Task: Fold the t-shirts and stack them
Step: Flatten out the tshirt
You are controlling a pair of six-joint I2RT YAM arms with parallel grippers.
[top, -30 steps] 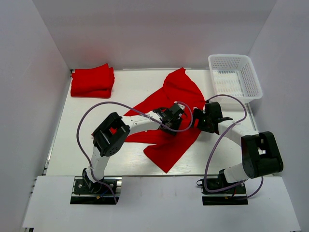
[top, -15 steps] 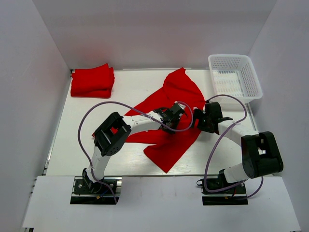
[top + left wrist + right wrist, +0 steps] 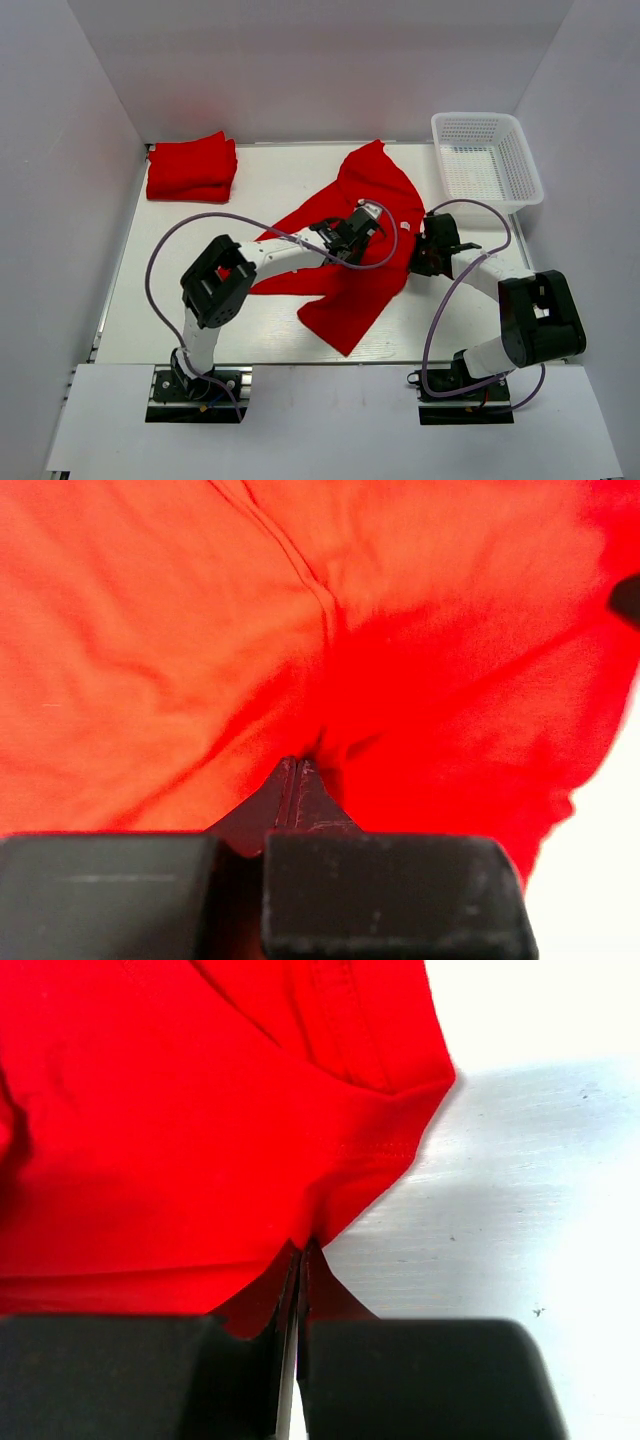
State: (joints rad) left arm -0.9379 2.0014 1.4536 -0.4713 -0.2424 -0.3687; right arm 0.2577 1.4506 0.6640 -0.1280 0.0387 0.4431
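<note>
A loose red t-shirt (image 3: 350, 260) lies crumpled across the middle of the white table. My left gripper (image 3: 362, 225) sits on its upper middle, shut on a pinch of the cloth (image 3: 330, 630), with the jaws pressed together at their tips (image 3: 298, 765). My right gripper (image 3: 418, 255) is at the shirt's right edge, shut on a fold beside the hemmed sleeve (image 3: 380, 1150), jaw tips together (image 3: 303, 1245). A folded pile of red t-shirts (image 3: 192, 167) rests at the back left.
A white plastic mesh basket (image 3: 487, 160) stands at the back right corner. White walls close in the table on three sides. Purple cables loop over both arms above the shirt. Bare white tabletop (image 3: 520, 1180) shows right of the right gripper.
Both grippers have shut on the loose t-shirt. The left gripper has moved slightly up and back with the cloth, and the shirt's right side has bunched inward.
</note>
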